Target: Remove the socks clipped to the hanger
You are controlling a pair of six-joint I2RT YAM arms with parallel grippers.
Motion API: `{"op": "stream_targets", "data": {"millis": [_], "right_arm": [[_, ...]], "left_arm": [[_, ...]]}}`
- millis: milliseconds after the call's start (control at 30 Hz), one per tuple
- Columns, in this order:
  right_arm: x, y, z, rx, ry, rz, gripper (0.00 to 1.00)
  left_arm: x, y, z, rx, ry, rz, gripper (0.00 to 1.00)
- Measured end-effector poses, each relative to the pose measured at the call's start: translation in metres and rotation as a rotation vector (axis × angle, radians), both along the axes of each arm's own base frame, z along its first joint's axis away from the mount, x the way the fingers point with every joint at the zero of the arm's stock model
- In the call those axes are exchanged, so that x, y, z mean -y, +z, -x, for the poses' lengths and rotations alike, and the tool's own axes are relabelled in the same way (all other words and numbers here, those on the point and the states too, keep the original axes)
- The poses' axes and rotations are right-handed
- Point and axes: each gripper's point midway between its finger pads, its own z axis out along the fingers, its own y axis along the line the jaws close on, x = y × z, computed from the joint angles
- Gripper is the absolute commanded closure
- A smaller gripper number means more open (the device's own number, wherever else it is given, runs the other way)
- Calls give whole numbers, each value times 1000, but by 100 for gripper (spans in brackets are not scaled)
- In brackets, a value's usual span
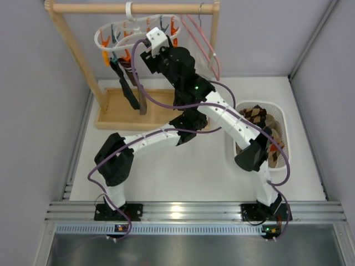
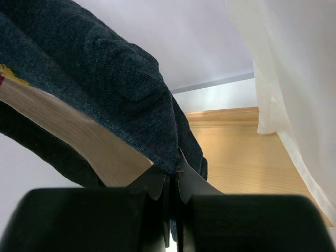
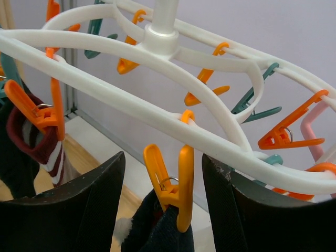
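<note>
Straddling the orange clothespin (image 3: 170, 191), the spread right gripper (image 3: 163, 163) readies a squeeze; the left gripper (image 2: 170, 181) pinches the dark sock (image 2: 115, 79), probably to pull it free.

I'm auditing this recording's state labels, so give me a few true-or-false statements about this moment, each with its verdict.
1. The left gripper is shut on a dark sock. True.
2. The right gripper is clamped shut on an orange clip. False: its jaws stand open, one on either side of the clip.
3. The basket holds argyle socks. True.
4. No sock is left on the hanger. False: socks hang from its clips.
5. The pink wire hanger lies on the table. False: it hangs from the wooden rail.
</note>
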Motion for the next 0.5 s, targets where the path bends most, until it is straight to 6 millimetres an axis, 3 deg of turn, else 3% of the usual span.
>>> {"op": "stream_targets", "data": {"millis": [167, 333, 400, 500], "right_arm": [[1, -2, -7, 29, -55, 8, 48], [6, 6, -11, 68, -106, -5, 64], [8, 11, -11, 85, -120, -13, 79], [10, 17, -10, 106, -137, -22, 88]], "left_arm": [[0, 2, -2, 3, -3, 4, 100], [0, 2, -3, 3, -11, 4, 100], [1, 2, -4, 4, -13, 4, 100], [1, 2, -4, 3, -16, 4, 100]]}}
